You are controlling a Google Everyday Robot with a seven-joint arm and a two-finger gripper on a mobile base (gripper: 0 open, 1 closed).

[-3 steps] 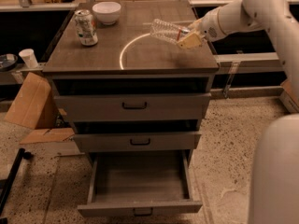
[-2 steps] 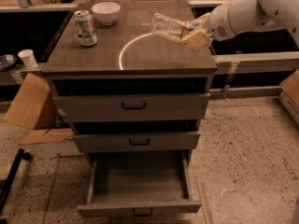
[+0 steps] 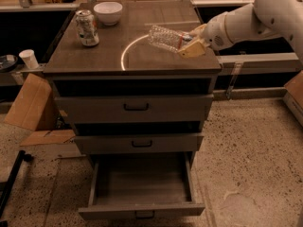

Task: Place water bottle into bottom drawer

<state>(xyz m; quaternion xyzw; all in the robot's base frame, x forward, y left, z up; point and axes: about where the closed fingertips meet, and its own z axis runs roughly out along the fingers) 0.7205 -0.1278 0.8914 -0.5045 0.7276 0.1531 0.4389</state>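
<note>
The end effector (image 3: 191, 45) is clamped on the neck of the water bottle (image 3: 164, 38), holding it sideways above the right side of the bench (image 3: 94, 60). It has come a little nearer the front edge. The bottom drawer (image 3: 142, 186) sits open below, ready for it.

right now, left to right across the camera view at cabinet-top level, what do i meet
paper cup → soda can → white bowl → water bottle → hand, holding the bottle's cap end over the cabinet top
</note>
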